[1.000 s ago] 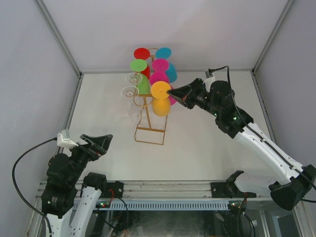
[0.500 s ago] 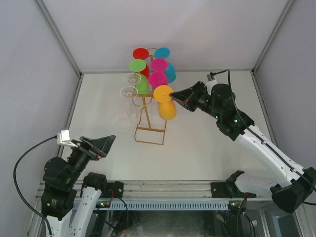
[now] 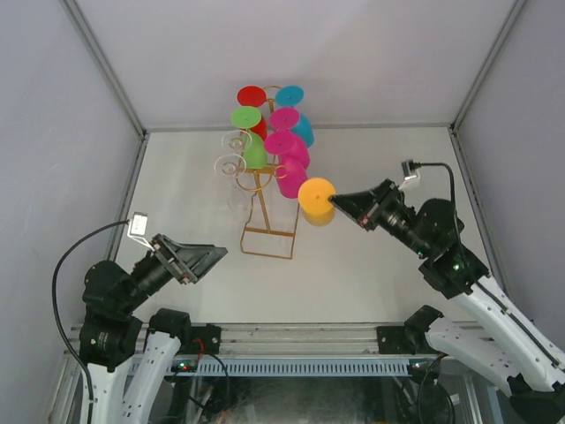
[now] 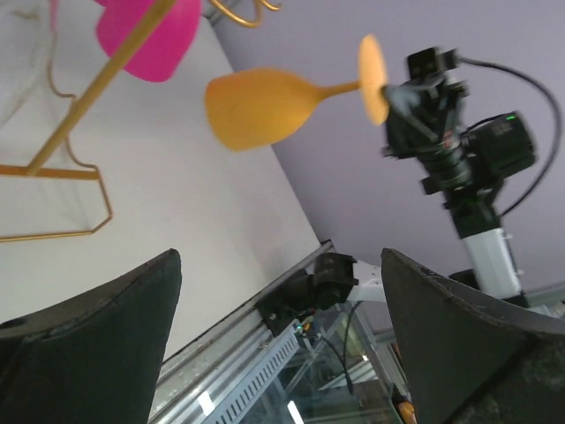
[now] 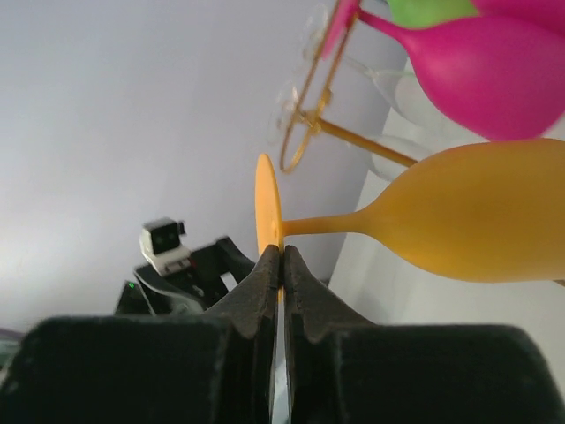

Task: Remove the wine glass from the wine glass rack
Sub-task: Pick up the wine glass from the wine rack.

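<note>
Right gripper (image 3: 335,201) has pulled back, pinching wine glass (image 3: 315,193) foot.

Orange wine glass (image 3: 316,194), gold wine glass rack (image 4: 95,88), magenta glass (image 3: 281,142), green glass (image 3: 247,117), red glass (image 3: 252,94), cyan glass (image 3: 290,94), white table (image 3: 371,265)

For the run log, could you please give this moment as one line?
right pincer: shut on orange wine glass foot, held clear of rack | left pincer: open, empty

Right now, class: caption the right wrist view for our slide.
Right gripper pinches the orange wine glass by its foot, off the rack.
</note>
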Robot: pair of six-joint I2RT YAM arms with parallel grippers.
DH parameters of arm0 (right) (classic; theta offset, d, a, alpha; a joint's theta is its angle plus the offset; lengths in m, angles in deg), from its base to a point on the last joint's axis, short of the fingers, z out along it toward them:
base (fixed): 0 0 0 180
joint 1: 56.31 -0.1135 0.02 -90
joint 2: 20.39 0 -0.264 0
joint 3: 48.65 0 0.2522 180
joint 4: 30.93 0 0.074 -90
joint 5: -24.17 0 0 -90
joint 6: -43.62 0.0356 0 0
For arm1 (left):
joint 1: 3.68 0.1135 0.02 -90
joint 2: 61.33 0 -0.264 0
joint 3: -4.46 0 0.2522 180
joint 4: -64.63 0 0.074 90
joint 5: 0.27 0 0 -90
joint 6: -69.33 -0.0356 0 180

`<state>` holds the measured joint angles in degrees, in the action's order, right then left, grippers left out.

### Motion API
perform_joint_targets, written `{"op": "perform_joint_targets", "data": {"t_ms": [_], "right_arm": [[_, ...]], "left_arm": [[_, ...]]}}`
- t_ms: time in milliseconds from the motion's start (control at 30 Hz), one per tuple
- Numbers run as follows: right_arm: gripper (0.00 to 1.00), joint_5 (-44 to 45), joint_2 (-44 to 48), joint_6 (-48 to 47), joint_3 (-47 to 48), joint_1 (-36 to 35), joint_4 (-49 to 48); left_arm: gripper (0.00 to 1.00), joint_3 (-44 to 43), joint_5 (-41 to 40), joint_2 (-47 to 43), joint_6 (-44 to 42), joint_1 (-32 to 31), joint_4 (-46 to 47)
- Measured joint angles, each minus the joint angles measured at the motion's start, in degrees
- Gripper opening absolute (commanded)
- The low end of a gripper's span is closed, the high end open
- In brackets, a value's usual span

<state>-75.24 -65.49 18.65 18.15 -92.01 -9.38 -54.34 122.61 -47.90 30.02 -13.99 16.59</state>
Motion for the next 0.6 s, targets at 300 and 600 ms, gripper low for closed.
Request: {"op": "perform_joint_targets", "data": {"t_ms": [300, 600], "right_arm": [[0.0, -4.42, 14.69, -3.32, -20.92, -0.59, -5.09], [0.0, -3.19, 26.49, -6.32, -24.7, -0.76, -3.65]], "left_arm": [[0.93, 3.96, 1.46, 1.05, 3.78, -7.41, 5.86], [0.87, 5.31, -27.47, 7.61, 6.12, -45.35, 11.58]]}}
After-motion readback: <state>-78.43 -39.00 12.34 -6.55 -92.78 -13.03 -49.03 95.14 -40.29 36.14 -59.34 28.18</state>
